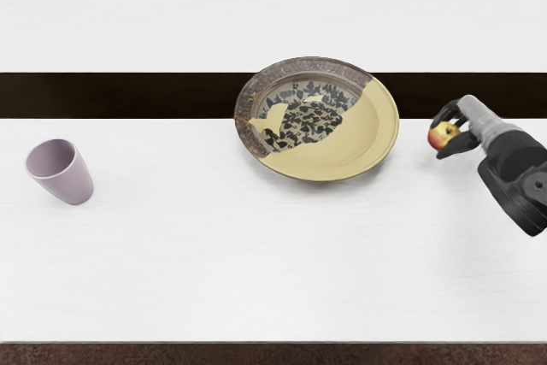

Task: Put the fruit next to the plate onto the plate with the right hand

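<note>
A yellow plate with a brown rim and a dark speckled pattern sits at the middle of the white table, toward the back. To its right, a small red and yellow fruit is in the curled dark fingers of my right hand, whose arm enters from the right edge. The fruit is beside the plate, a short gap from its right rim. Whether the fruit is lifted off the table I cannot tell. The left arm does not show.
A lilac cup stands at the far left of the table. A dark gap runs across behind the plate, between this table and a second white surface beyond it.
</note>
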Controlling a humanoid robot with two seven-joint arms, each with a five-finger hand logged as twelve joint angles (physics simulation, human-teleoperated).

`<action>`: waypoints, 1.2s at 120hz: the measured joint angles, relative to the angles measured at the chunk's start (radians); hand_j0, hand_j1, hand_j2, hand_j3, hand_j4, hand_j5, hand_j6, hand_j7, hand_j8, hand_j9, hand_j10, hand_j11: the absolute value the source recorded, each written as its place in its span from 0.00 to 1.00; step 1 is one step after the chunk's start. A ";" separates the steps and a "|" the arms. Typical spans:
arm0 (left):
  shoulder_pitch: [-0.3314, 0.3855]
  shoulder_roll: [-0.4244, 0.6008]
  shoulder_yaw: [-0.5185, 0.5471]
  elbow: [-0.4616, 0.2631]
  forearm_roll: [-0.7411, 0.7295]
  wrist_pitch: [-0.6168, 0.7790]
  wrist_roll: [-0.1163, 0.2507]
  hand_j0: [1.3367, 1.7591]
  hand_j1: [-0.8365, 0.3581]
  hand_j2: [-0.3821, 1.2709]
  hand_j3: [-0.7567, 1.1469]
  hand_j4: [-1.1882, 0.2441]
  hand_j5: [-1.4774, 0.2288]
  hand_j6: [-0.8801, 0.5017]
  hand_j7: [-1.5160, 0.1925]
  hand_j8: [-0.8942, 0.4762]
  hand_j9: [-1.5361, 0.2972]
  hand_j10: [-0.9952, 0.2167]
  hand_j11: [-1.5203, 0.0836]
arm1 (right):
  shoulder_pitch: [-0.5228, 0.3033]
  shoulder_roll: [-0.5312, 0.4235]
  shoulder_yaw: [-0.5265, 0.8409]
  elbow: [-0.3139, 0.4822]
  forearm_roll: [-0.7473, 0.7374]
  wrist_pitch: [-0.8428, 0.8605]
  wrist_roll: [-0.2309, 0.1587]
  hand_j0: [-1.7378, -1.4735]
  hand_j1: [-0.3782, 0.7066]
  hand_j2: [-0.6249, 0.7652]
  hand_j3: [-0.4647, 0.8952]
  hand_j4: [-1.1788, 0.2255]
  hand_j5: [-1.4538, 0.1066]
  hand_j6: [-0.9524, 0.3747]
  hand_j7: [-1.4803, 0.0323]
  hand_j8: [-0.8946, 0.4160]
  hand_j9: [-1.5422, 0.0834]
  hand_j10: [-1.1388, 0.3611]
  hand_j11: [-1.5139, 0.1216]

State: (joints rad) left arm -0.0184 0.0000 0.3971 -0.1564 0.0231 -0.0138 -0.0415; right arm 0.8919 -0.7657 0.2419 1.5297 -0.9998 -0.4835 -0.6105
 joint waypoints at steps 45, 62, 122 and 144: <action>0.000 0.000 0.000 0.000 0.000 0.000 0.000 0.76 0.76 0.26 0.40 0.67 0.69 0.47 0.71 0.48 0.67 0.63 0.76 | 0.020 -0.047 0.284 0.059 0.167 0.328 -0.001 0.31 0.66 0.72 0.34 0.29 0.15 0.49 0.23 0.42 0.22 0.21 0.19; 0.000 0.000 0.000 0.000 0.000 0.000 0.000 0.76 0.76 0.26 0.40 0.67 0.69 0.47 0.71 0.48 0.67 0.63 0.76 | 0.044 0.023 0.305 0.060 0.185 0.365 -0.001 0.30 0.66 0.73 0.34 0.28 0.13 0.49 0.23 0.44 0.20 0.21 0.17; 0.000 0.000 0.000 0.000 0.000 0.000 0.000 0.76 0.76 0.26 0.40 0.67 0.69 0.47 0.71 0.48 0.67 0.63 0.76 | 0.129 0.257 0.236 -0.049 0.154 0.373 0.000 0.30 0.68 0.74 0.34 0.27 0.13 0.49 0.23 0.45 0.20 0.21 0.17; 0.000 0.000 0.000 0.000 0.000 0.000 0.000 0.76 0.76 0.26 0.40 0.67 0.69 0.47 0.71 0.48 0.67 0.63 0.76 | 0.130 0.262 0.233 -0.056 0.150 0.371 0.000 0.30 0.63 0.66 0.34 0.30 0.28 0.43 0.36 0.37 0.33 0.29 0.31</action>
State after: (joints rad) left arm -0.0185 0.0000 0.3973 -0.1565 0.0231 -0.0138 -0.0414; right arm 1.0222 -0.5042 0.4747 1.4742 -0.8499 -0.1125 -0.6107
